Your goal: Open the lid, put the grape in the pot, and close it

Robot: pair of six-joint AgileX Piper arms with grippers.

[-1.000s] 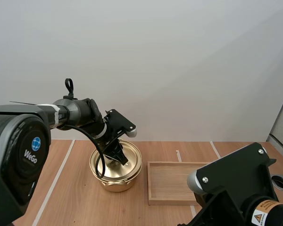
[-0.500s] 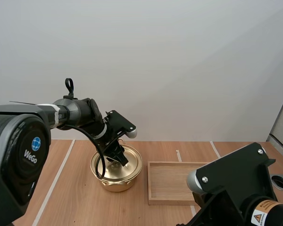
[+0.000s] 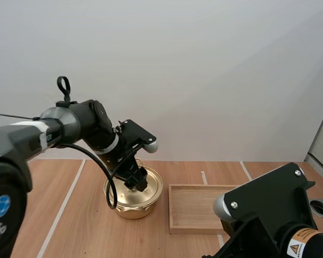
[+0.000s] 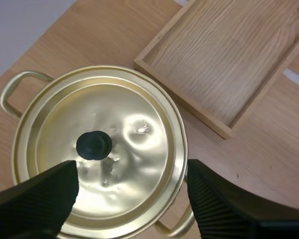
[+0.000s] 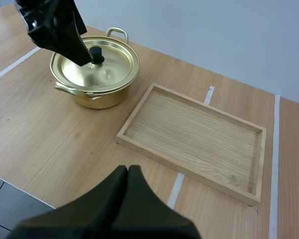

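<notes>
Over the pot [image 3: 132, 208], your left gripper [image 4: 132, 172] now hangs released, lifted clear of the knob [image 4: 93, 144]. The lid [image 4: 139, 129] sits shut, so the task looks done. Your right gripper [image 5: 128, 172] is clenched on nothing.

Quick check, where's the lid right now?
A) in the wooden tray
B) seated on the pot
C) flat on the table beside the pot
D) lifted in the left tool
B: the lid sits level inside the rim of the pot, and the left tool hangs open over it, its fingers apart and clear of the black knob.
</notes>
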